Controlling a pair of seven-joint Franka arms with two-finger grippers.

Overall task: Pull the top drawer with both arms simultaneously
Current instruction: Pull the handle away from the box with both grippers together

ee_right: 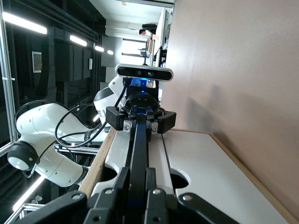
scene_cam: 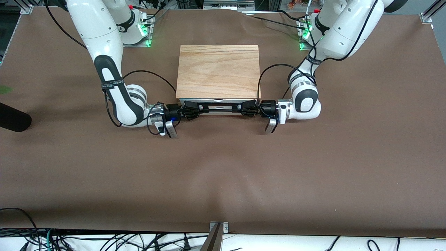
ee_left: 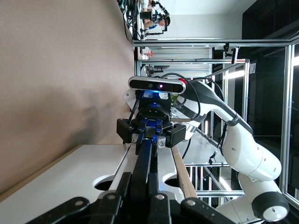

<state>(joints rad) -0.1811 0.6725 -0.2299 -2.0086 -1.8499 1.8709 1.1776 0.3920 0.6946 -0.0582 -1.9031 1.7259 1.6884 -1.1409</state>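
Observation:
The cabinet's pale wooden top slab (scene_cam: 218, 71) lies mid-table. The top drawer's white front (scene_cam: 217, 108) sits at the slab's near edge, and none of the drawer's inside shows. A black bar runs across in front of it. My right gripper (scene_cam: 195, 111) is shut on the bar's end toward the right arm. My left gripper (scene_cam: 245, 108) is shut on the other end. In the left wrist view my left gripper (ee_left: 138, 179) clamps the bar (ee_left: 144, 158) beside the white front (ee_left: 164, 158). In the right wrist view my right gripper (ee_right: 136, 179) clamps the bar (ee_right: 138, 140).
Brown cloth (scene_cam: 223, 174) covers the table. A black rounded object (scene_cam: 12, 120) lies at the right arm's end. A metal post (scene_cam: 216, 237) and cables stand at the table's near edge. A larger white panel (ee_left: 70, 172) lies below the drawer front.

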